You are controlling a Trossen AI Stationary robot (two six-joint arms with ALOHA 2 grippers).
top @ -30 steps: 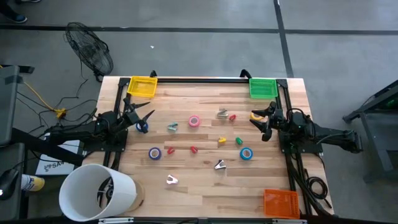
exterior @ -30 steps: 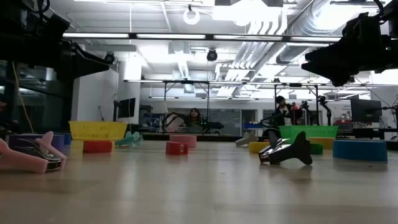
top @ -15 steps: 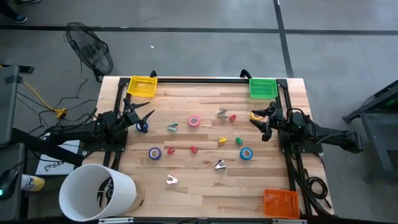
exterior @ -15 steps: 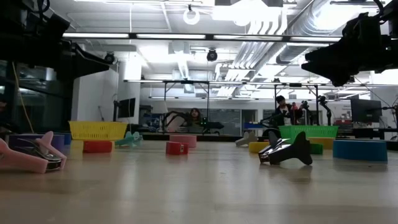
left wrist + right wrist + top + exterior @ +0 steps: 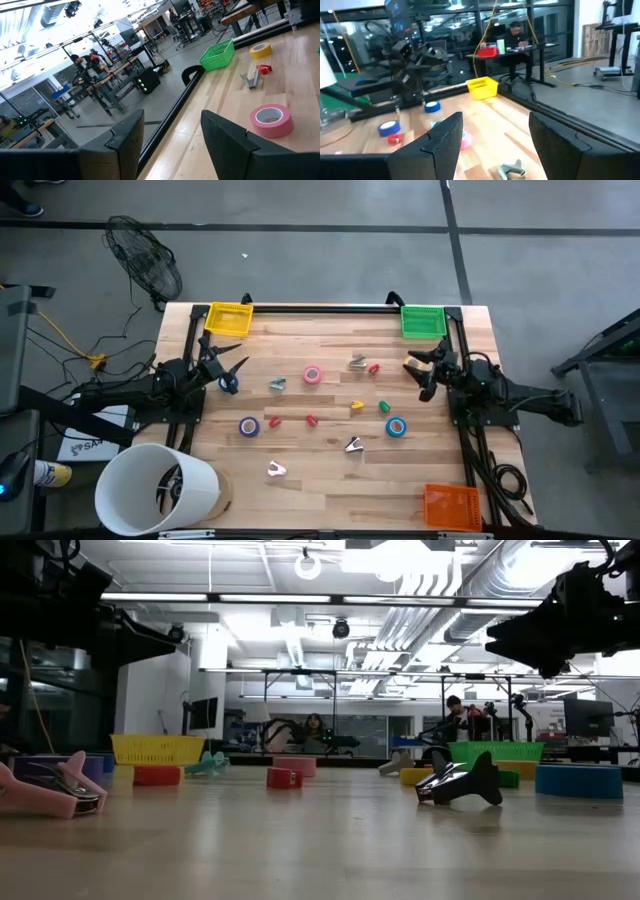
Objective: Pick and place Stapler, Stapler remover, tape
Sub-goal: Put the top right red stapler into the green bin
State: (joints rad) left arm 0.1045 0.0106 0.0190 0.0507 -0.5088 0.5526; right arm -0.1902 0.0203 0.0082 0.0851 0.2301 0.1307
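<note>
Nothing is held. Small staplers lie across the table's middle: red, red, red, yellow and a green one. Staple removers lie among them: teal, grey, black, pinkish. Tape rolls lie flat: pink, blue, blue, blue and yellow. My left gripper hovers open at the table's left side, over the blue roll. My right gripper hovers open at the right side, beside the yellow roll.
A yellow basket sits at the far left corner, a green basket at the far right, an orange basket at the near right. A white bucket stands off the near left corner. People sit at desks beyond the table.
My right gripper has shifted slightly toward the table's far edge, staying open. The left arm and all the objects have kept still.
</note>
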